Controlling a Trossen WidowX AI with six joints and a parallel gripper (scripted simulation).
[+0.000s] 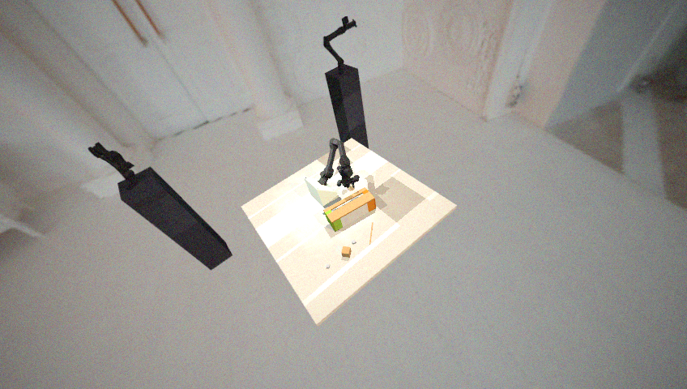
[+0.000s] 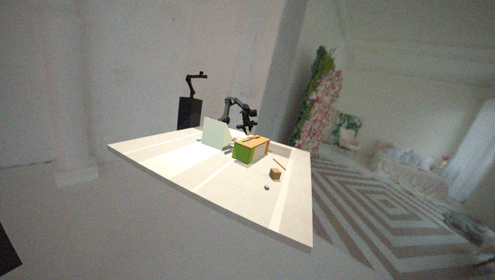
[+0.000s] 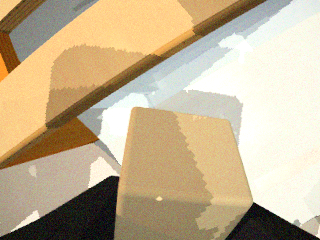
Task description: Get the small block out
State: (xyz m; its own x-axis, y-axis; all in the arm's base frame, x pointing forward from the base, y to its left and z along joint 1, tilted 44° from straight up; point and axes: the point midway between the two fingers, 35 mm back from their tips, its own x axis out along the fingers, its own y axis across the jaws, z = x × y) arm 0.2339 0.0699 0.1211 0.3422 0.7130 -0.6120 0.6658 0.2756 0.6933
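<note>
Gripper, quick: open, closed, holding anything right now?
Gripper: closed on a tan block, which is held off the table.
</note>
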